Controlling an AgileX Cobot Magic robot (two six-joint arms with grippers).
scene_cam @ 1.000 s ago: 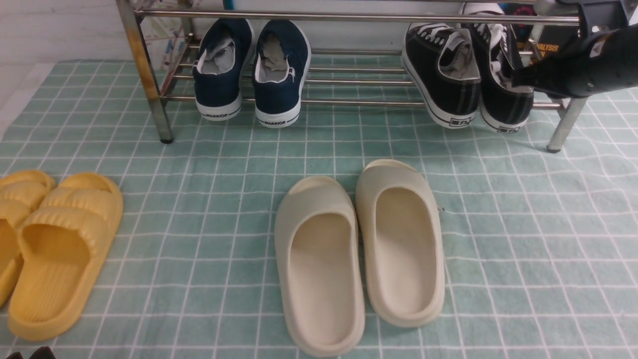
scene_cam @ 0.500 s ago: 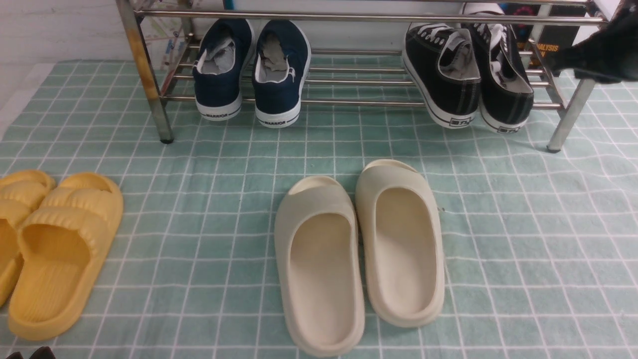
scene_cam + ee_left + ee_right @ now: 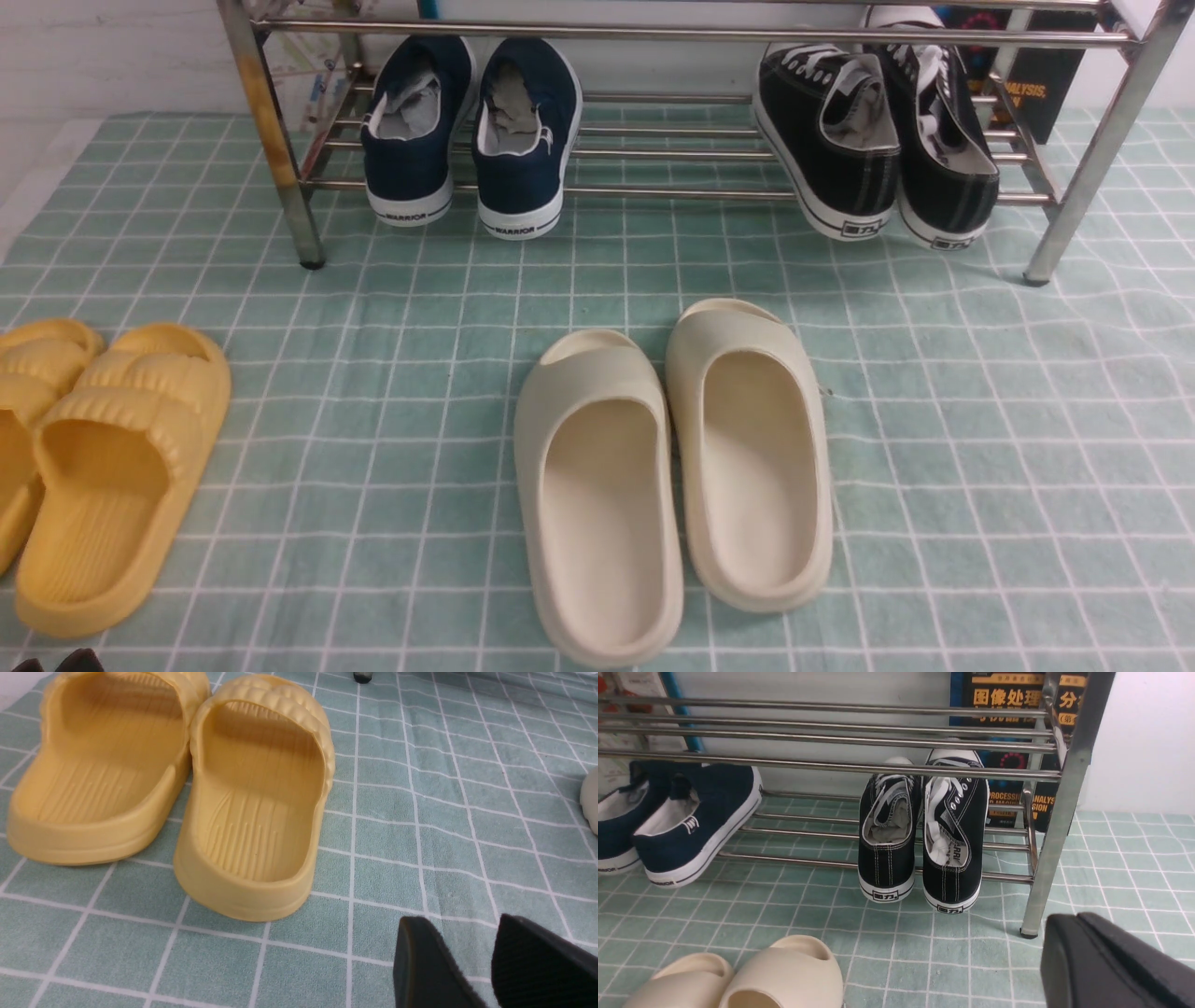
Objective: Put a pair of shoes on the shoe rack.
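Note:
The two black sneakers with white laces stand side by side on the lower shelf at the right end of the chrome shoe rack (image 3: 653,35), heels toward me: the left one (image 3: 836,149) and the right one (image 3: 943,159). They also show in the right wrist view (image 3: 887,849) (image 3: 955,844), with the rack's bars (image 3: 831,767) above them. My right gripper (image 3: 1078,919) is shut and empty, back from the rack near its right leg, and out of the front view. My left gripper (image 3: 460,926) is open and empty, low over the cloth beside the yellow slides.
Navy slip-ons (image 3: 467,131) sit on the rack's left part. Cream slides (image 3: 672,467) lie in the middle of the green checked cloth. Yellow slides (image 3: 93,448) (image 3: 252,802) lie at the left. Books (image 3: 1036,84) stand behind the rack's right end.
My right arm has pulled away from the right sneaker and left the front view at the right. Both sneakers stay on the shelf. The left arm has not moved.

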